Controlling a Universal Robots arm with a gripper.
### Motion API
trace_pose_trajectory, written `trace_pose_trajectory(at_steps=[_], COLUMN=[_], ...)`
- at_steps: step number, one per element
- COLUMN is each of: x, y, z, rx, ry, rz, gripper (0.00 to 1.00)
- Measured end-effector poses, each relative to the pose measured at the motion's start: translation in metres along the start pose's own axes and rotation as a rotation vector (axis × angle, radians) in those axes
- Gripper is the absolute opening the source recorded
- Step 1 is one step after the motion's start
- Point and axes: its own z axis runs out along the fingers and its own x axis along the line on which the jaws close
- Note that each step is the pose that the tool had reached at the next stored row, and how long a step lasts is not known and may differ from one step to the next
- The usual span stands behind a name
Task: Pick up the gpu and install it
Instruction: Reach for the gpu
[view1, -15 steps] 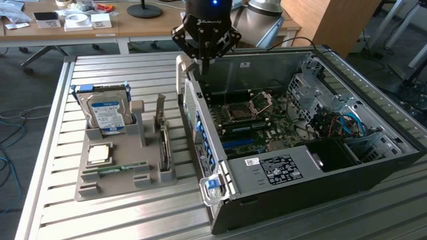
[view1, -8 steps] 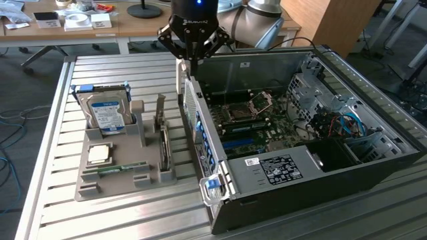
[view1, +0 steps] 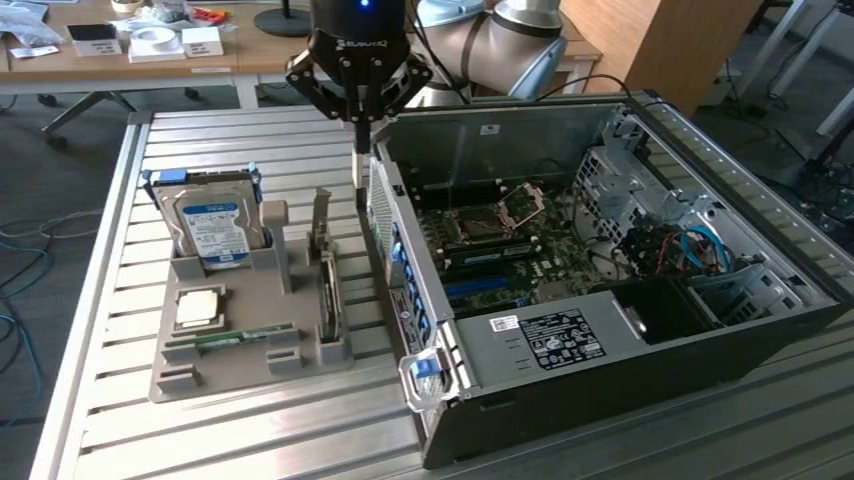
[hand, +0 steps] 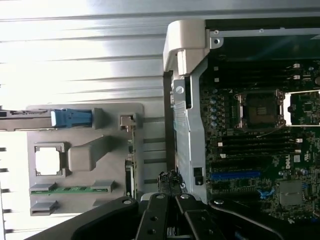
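Hanging, jaws shut and empty, over the gap between the thin dark upright gpu card (view1: 328, 290) and the black metal computer case (view1: 601, 400), risking striking the card's edge rather than straddling it.

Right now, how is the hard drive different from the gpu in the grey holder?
The hard drive is thick and silver with a blue label; the gpu is a thin card with a metal end bracket. The hard drive shows its broad face in the exterior view; the gpu is seen edge-on. Both stand upright in slots of the grey holder.
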Motion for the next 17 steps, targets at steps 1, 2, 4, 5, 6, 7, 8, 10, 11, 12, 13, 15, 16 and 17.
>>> trace_pose_trajectory(at_steps=[1, 2, 4, 5, 6, 7, 8, 10, 11, 12, 13, 15, 16, 17], x=[0.003, 0.005, 0.01, 0.013, 0.015, 0.018, 0.02, 0.025, 0.027, 0.029, 0.031, 0.032, 0.032, 0.033], y=[-0.0001, -0.0003, -0.0006, -0.0007, -0.0009, -0.001, -0.0011, -0.0014, -0.0015, -0.0017, -0.0018, -0.0019, -0.0019, -0.0019], z=[0.0, -0.0001, -0.0002, -0.0003, -0.0004, -0.0004, -0.0004, -0.0004, -0.0005, -0.0005, -0.0005, -0.0006, -0.0005, -0.0006], rx=[0.0, 0.0, 0.0, -0.0001, 0.0, 0.0, 0.0, 0.0, 0.0, 0.0, -0.0001, -0.0001, -0.0001, 0.0], ry=[0.0, 0.0, 0.0, 0.0, 0.0, 0.0, 0.0, -0.0001, 0.0, -0.0001, -0.0001, -0.0001, -0.0001, 0.0], rz=[0.0, 0.0, 0.0, 0.0, 0.0, 0.0, 0.0, 0.001, 0.001, 0.001, 0.001, 0.001, 0.001, 0.001], gripper=[0.11, 0.11, 0.11, 0.11, 0.11, 0.11, 0.11, 0.11, 0.11, 0.11, 0.11, 0.11, 0.11, 0.11])
